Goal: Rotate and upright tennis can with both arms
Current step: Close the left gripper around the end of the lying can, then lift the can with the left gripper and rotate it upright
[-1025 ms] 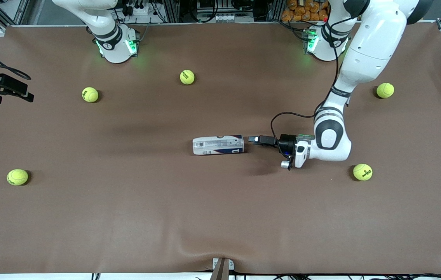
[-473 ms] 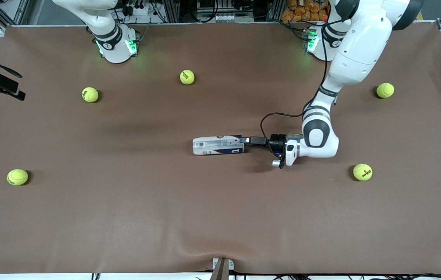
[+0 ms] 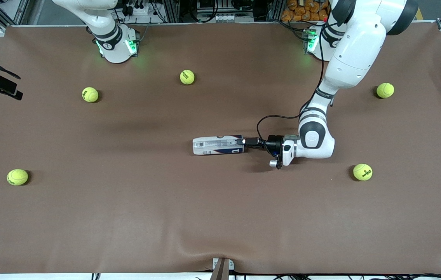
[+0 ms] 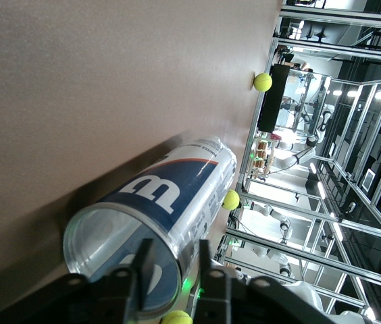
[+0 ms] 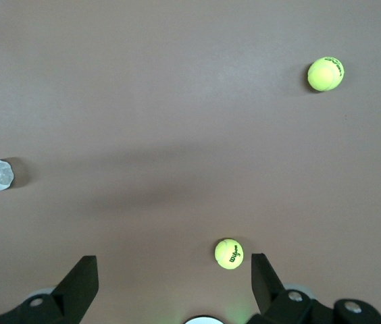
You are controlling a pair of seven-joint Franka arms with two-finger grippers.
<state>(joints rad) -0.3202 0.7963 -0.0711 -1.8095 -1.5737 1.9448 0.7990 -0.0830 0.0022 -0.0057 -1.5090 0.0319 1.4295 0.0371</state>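
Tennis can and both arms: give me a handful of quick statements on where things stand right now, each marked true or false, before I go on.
1. The tennis can stands upright. False: it lies on its side on the table.
2. The left gripper is at the can's end toward the left arm's end of the table. True; in the left wrist view its fingers straddle the rim.
3. The right gripper holds the can. False: its jaws are open over bare table with nothing between them.
4. Five tennis balls lie on the table. True.
5. A ball touches the can. False: all lie well apart from it.
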